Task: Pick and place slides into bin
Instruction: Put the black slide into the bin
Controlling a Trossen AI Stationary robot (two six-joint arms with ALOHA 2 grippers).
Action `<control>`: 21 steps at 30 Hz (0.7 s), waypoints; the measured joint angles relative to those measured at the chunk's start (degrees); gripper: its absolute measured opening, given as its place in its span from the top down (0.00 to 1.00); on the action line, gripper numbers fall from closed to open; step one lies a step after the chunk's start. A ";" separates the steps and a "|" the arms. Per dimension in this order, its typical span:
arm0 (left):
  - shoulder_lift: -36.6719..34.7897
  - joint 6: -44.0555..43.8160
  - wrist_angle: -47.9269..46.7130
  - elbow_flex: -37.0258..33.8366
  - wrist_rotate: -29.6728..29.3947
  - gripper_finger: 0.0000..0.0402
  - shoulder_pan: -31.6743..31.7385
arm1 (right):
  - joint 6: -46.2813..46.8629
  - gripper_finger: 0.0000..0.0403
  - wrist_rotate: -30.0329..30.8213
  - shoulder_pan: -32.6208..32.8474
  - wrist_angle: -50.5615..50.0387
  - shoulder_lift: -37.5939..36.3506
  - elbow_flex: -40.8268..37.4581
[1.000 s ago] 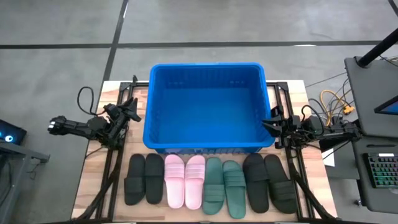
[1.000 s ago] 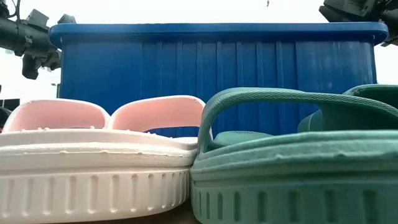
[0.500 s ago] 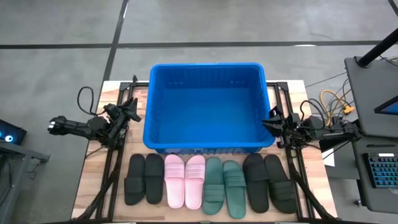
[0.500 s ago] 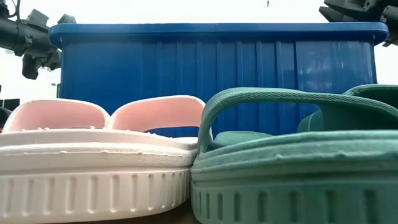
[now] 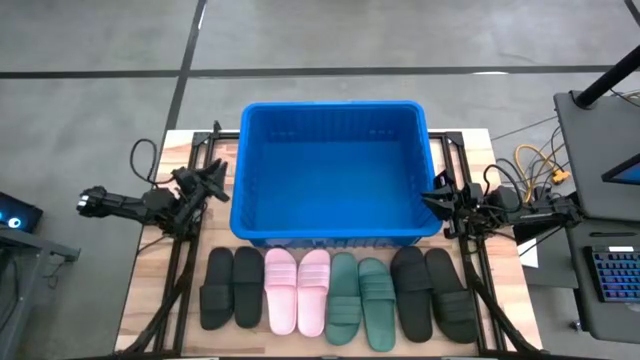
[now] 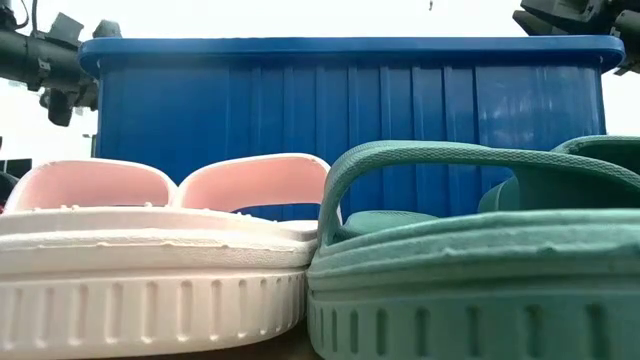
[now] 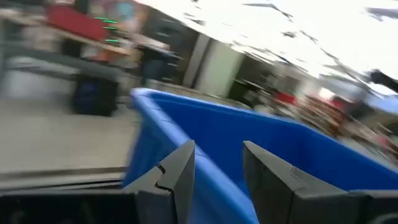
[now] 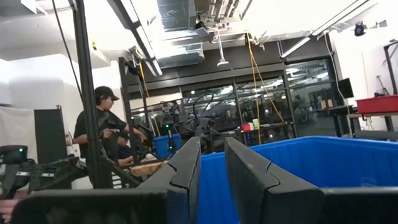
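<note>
The blue bin stands empty at the middle of the table, toward its far side. Along the near edge the slides lie soles down in a row: a black pair, a pink pair, a green pair and another black pair. My left gripper hovers beside the bin's left wall, open and holding nothing; in its wrist view the bin's rim shows past the gripper. My right gripper hovers by the bin's right wall, its fingers a narrow gap apart, holding nothing.
Black frame rails run along both sides of the wooden table. A desk with a keyboard and cables stands to the right. In the low view a pink slide and a green slide fill the foreground. A person stands in the room beyond.
My left gripper has turned a little at the wrist while staying beside the bin's left wall. The slides and the bin have kept still.
</note>
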 joint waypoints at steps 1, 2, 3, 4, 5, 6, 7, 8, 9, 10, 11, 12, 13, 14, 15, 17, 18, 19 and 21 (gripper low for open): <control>0.00 1.23 -0.80 0.00 3.20 0.71 0.00 | 0.00 0.84 0.00 0.00 0.00 0.00 0.00; 0.00 2.50 -1.71 0.00 6.63 0.71 0.00 | -0.04 0.84 0.00 0.00 0.00 0.00 0.00; 0.02 3.40 -2.69 0.00 9.98 0.71 0.00 | -0.21 0.84 0.00 0.00 0.02 0.00 0.00; 0.02 4.15 -3.46 0.00 12.99 0.71 0.00 | -0.26 0.84 0.00 0.00 0.00 0.00 0.00; 0.04 4.76 -3.78 0.00 15.25 0.71 0.00 | -0.25 0.84 0.00 0.00 0.00 0.00 0.00; 0.04 4.91 -3.89 0.00 16.59 0.71 0.00 | -0.15 0.84 0.00 0.00 0.00 0.00 0.00; 0.04 4.78 -3.88 0.00 17.21 0.71 0.00 | 0.00 0.84 0.00 0.00 0.01 0.00 0.00; 0.04 4.66 -3.86 0.00 17.75 0.71 0.00 | -0.01 0.84 0.00 0.00 0.01 0.00 0.00; 0.04 4.66 -3.84 0.00 18.24 0.71 0.00 | -0.05 0.84 0.00 0.00 0.02 0.00 0.00; 0.04 4.67 -3.83 0.00 18.34 0.71 0.00 | -0.23 0.84 0.00 0.00 0.00 0.00 0.00; 0.04 4.68 -3.71 0.00 18.39 0.71 0.00 | -0.28 0.84 0.00 0.00 0.00 0.00 0.00; 0.02 4.66 -3.38 0.00 18.43 0.71 0.00 | -0.24 0.84 0.00 0.00 0.01 0.00 0.00; 0.02 4.66 -3.25 0.00 18.63 0.71 0.00 | -0.08 0.84 0.00 0.00 0.02 0.00 0.00; 0.02 4.65 -3.27 0.00 19.27 0.71 0.00 | 0.02 0.84 0.00 0.00 0.02 0.00 0.00; 0.02 4.79 -3.30 0.00 20.22 0.71 0.00 | -0.01 0.84 0.00 0.00 0.00 0.00 0.00; 0.02 4.94 -3.29 0.00 22.58 0.71 0.00 | -0.26 0.84 0.00 0.00 0.02 0.00 0.00; 0.00 4.88 -3.29 0.00 23.78 0.71 0.00 | -0.26 0.84 0.00 0.00 0.01 0.00 0.00; 0.00 4.55 -3.29 0.00 25.34 0.71 0.00 | -0.22 0.84 0.00 0.00 0.02 0.00 0.00; -0.04 3.93 -3.27 0.00 29.52 0.71 0.00 | 0.00 0.84 0.00 0.00 0.00 0.00 0.00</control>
